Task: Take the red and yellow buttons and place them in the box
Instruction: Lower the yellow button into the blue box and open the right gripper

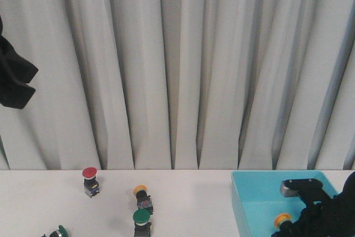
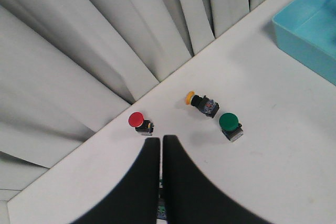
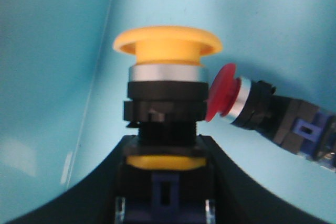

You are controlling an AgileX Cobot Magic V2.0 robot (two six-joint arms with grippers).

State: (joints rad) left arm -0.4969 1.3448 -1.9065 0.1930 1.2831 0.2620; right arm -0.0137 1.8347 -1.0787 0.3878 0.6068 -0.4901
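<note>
My right gripper point(image 3: 167, 153) is shut on a yellow button point(image 3: 167, 77) and holds it inside the turquoise box point(image 3: 47, 66), its cap close to the box wall. A red button point(image 3: 262, 114) lies on its side in the box beside it. In the front view the held yellow button point(image 1: 283, 220) shows low in the box point(image 1: 249, 192). On the table stand a red button point(image 1: 90, 180) and a yellow button point(image 1: 142, 195) lying on its side. My left gripper point(image 2: 160, 139) is shut and empty, high above the table.
A green-capped switch point(image 1: 142, 221) stands in front of the loose yellow button, also in the left wrist view point(image 2: 230, 124). Another green switch point(image 1: 58, 231) is at the bottom left edge. A grey curtain point(image 1: 177, 65) closes the back of the table. The box corner point(image 2: 310, 30) shows in the left wrist view.
</note>
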